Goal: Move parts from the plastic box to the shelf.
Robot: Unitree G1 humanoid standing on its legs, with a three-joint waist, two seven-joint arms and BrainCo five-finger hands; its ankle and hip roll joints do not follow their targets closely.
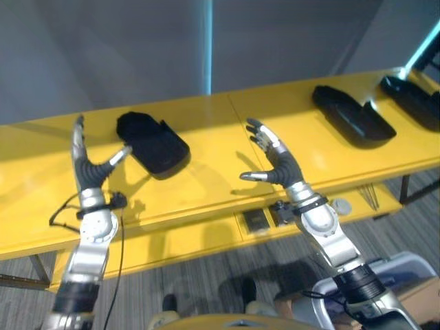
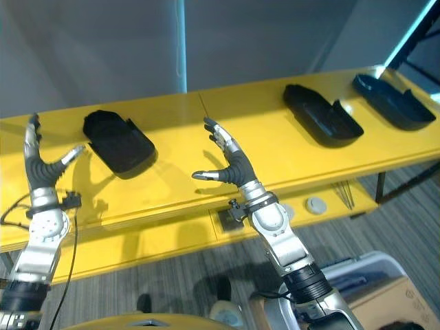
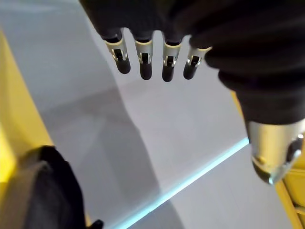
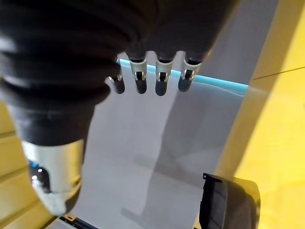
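Note:
Three black moulded parts lie on the long yellow shelf (image 1: 206, 185): one (image 1: 152, 142) at the left, one (image 1: 353, 115) at the right, and a third (image 1: 413, 97) at the far right edge. My left hand (image 1: 87, 168) is raised over the shelf's left end, just left of the first part, fingers straight and open, holding nothing. My right hand (image 1: 276, 159) hovers open over the shelf's middle, between the first two parts, empty. In the wrist views the left hand's fingers (image 3: 143, 59) and the right hand's fingers (image 4: 159, 76) point toward the grey wall.
A grey wall (image 1: 137, 48) with a thin cyan light strip (image 1: 207, 45) stands behind the shelf. A lower yellow ledge (image 1: 206, 237) carries small fittings. At the lower right on the carpet sits a pale plastic box (image 1: 405, 275).

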